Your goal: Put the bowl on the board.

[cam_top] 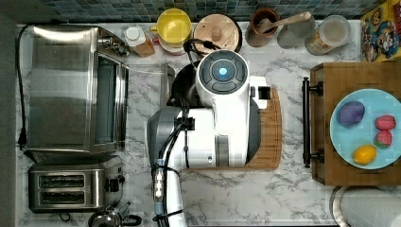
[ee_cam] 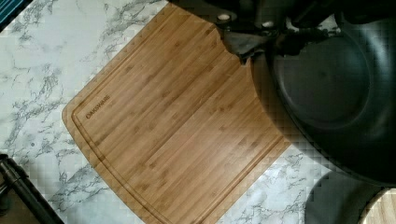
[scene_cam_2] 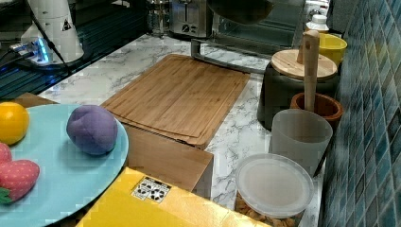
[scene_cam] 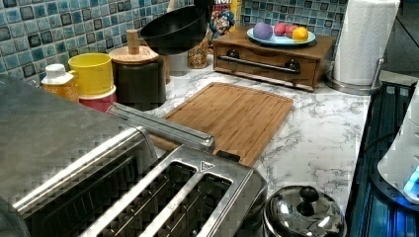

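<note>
The matte-black bowl (scene_cam: 175, 29) hangs tilted in the air, high above the counter near the lidded pot. From the wrist view, the bowl (ee_cam: 327, 88) is large and close, and my gripper (ee_cam: 247, 35) is shut on its rim. The bamboo board (scene_cam: 232, 116) lies flat on the marble with nothing on it, below and to one side of the bowl. In the right view the bowl (scene_cam_2: 241, 9) floats above the board's (scene_cam_2: 182, 94) far end. My arm covers much of the board (cam_top: 272, 137) in the top view.
A black pot with a wooden lid (scene_cam: 138, 74) and a yellow cup (scene_cam: 91, 74) stand by the tiled wall. A toaster oven (cam_top: 71, 90) and toaster (cam_top: 71, 184) sit at the top view's left. A wooden box (cam_top: 331, 80) with a fruit plate is at the top view's right.
</note>
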You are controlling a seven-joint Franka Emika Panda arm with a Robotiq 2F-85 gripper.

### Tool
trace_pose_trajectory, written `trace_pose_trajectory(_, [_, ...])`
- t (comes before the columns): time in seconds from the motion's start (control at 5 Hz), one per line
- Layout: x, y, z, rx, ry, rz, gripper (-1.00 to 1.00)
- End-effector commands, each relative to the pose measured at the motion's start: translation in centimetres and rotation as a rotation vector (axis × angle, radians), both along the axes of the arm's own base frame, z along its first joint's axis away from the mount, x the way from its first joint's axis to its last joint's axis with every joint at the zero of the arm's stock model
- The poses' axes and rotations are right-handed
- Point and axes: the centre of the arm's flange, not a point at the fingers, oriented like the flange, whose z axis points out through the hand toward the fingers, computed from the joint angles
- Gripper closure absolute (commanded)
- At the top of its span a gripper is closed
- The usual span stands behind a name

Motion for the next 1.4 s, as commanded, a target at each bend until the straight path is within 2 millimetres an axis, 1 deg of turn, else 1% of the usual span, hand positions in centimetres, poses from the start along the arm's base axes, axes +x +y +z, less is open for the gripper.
trace_pose_trajectory(0.2, [0.0,0.2,0.0,0.0,-0.001,0.003,1.0])
trace_pose_trajectory(0.4, [-1.2,-2.4,-0.3,0.043,-0.051,-0.128,1.0])
trace_pose_trajectory(0.6, [-3.0,-5.8,-1.6,0.067,-0.105,-0.262,1.0])
trace_pose_trajectory(0.8, [-5.7,-8.7,-2.5,0.089,-0.202,-0.396,1.0])
trace_pose_trajectory(1.0, [-7.7,-11.0,-3.7,0.085,-0.227,-0.477,1.0])
trace_pose_trajectory(1.4, [-9.7,-13.5,-6.3,0.062,-0.199,-0.605,1.0])
